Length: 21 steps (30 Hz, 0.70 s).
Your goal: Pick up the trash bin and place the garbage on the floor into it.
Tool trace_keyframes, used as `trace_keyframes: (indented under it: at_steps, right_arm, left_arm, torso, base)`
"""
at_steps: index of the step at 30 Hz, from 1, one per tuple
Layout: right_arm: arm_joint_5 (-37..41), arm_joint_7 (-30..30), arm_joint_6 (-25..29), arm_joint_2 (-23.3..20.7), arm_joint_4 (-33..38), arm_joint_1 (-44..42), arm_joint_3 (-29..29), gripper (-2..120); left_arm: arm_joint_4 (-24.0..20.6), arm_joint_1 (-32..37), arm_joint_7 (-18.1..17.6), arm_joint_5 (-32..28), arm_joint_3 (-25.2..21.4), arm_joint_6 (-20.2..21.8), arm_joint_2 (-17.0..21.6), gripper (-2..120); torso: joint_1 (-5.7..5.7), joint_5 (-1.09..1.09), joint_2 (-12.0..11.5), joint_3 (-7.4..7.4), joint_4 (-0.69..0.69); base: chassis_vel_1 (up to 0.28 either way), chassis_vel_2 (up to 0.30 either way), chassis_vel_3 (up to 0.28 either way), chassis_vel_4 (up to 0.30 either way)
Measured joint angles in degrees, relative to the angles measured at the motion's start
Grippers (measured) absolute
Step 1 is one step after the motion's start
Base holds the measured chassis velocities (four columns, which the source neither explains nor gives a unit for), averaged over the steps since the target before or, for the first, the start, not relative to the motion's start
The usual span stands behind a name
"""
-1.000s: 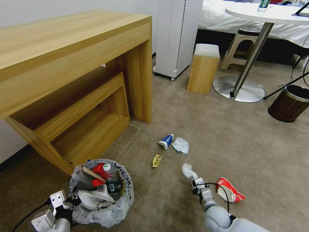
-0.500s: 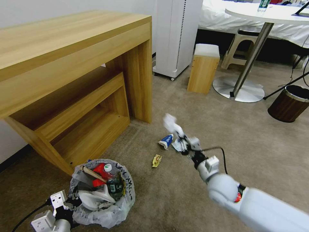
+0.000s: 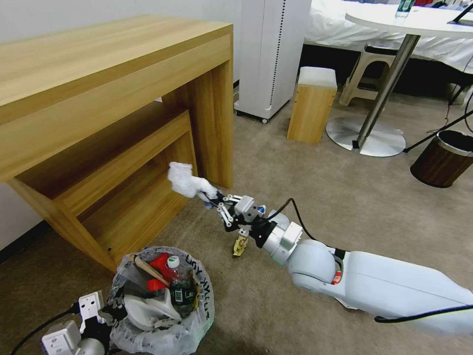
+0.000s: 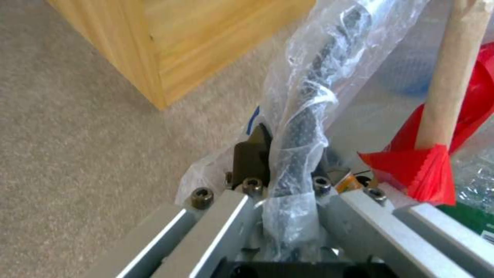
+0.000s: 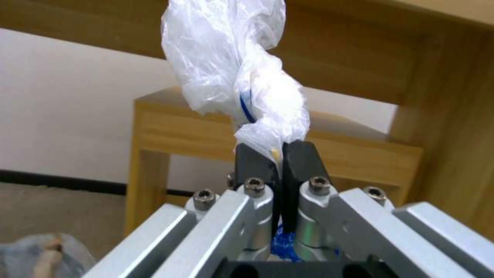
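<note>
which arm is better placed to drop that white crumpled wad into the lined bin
The right. Its gripper is shut on the crumpled white plastic wad, held in the air beyond the bag-lined trash bin. The left gripper is occupied, clamped on the bin's bagged rim.

Black handwritten lettering is seen on the plastic bag lining the trash bin at the lower left of the head view; its characters cannot be made out with certainty. A green label with small white print is carried by a bottle inside the bin, but it cannot be read. No other legible text is found.
</note>
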Motion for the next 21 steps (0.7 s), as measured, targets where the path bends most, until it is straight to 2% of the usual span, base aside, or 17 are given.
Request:
trace_keyframes:
  at_steps: [4, 8, 17, 19, 21]
  right_arm:
    - [0.3, -0.7, 0.9, 1.3, -1.1, 1.8, -2.5, 1]
    - [0.2, -1.0, 1.6, 3.1, -2.5, 3.2, -5.1, 1]
    - [-1.7, -2.1, 2.6, 3.8, -4.3, 3.4, -6.3, 1]
    - [-2.0, -3.3, 3.9, 4.7, -5.4, 5.0, -8.1, 1]
    - [-1.9, -3.4, 4.0, 4.8, -5.6, 5.3, -8.3, 1]
  left_arm:
    - [0.1, 0.4, 0.0, -1.8, -0.6, 1.4, 2.7, 0]
    - [1.1, 0.5, -0.6, -5.8, -1.1, 3.4, 7.5, 0]
    - [3.1, -1.3, -2.4, -11.2, -2.0, 4.1, 13.5, 0]
    - [3.7, -2.3, -3.3, -12.9, -2.0, 4.1, 15.8, 0]
    - [3.8, -2.5, -3.5, -13.2, -2.0, 4.1, 16.2, 0]
  torso:
    - [0.00, 0.00, 0.0, 0.00, 0.00]
    - [0.00, 0.00, 0.0, 0.00, 0.02]
    - [0.00, 0.01, 0.0, 0.00, 0.00]
    - [0.00, 0.00, 0.0, 0.00, 0.00]
    - [0.00, 0.00, 0.0, 0.00, 0.01]
  base:
    - [0.000, 0.000, 0.000, 0.000]
    - [0.000, 0.000, 0.000, 0.000]
    - [0.000, 0.000, 0.000, 0.000]
    - [0.000, 0.000, 0.000, 0.000]
    - [0.000, 0.000, 0.000, 0.000]
